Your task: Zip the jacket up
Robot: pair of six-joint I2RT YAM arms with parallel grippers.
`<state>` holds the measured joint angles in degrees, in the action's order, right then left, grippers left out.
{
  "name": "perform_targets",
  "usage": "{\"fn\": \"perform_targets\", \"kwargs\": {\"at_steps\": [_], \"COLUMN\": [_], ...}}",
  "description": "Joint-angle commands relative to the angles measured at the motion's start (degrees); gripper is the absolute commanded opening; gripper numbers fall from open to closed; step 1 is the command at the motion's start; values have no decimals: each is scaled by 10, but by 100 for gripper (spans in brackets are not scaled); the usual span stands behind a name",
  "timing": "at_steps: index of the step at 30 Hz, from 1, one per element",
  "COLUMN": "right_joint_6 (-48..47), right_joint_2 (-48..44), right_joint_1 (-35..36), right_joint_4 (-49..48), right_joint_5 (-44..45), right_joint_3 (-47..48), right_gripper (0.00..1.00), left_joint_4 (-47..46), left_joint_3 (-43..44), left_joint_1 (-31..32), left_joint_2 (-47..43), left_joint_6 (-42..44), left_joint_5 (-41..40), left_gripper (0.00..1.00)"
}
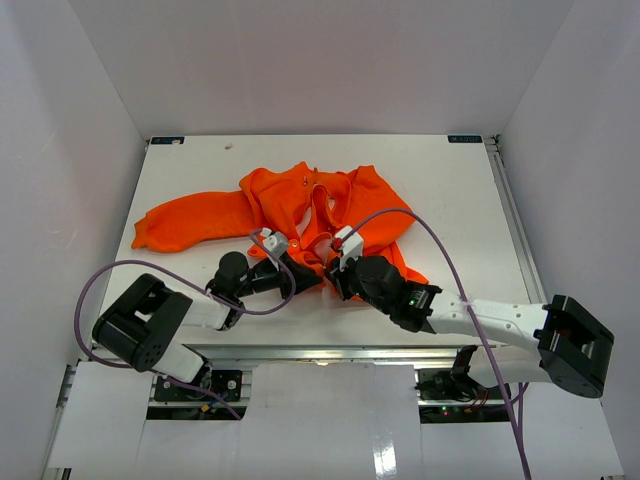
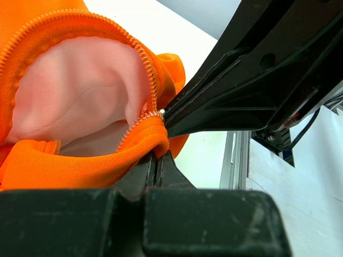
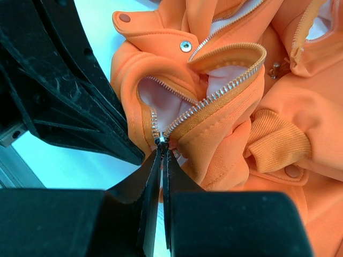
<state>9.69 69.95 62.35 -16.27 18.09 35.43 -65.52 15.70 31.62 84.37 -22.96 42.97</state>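
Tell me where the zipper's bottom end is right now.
The zipper's bottom end lies at the jacket's near edge, centre of the top view, where the left gripper and right gripper tips meet.

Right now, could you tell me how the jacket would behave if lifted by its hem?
The jacket would probably sag and drape, since it lies in soft folds. It seems light for its size: the fabric looks thin at the zipper teeth. It could slip, as the left pincer pinches only a narrow edge.
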Motion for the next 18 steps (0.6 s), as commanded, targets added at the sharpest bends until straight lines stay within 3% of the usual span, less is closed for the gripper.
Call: {"fn": "perform_targets", "kwargs": {"at_steps": [1, 12, 18], "right_joint_6": [-17, -37, -60], "right_joint_2": [-10, 8, 12], "right_joint_1": [-6, -7, -7], "right_joint_4": [-70, -66, 18], "right_joint_5": [49, 52, 16], "right_joint_3": [50, 100, 137], "right_gripper": [8, 8, 8], "left_joint_4": [37, 50, 37], "left_joint_3": [2, -5, -12], "left_joint_1": [4, 5, 4], "left_joint_2": [9, 8, -4], "left_joint_6": [8, 9, -8], "left_joint_5": [38, 31, 40], "left_gripper": [0, 0, 0]}}
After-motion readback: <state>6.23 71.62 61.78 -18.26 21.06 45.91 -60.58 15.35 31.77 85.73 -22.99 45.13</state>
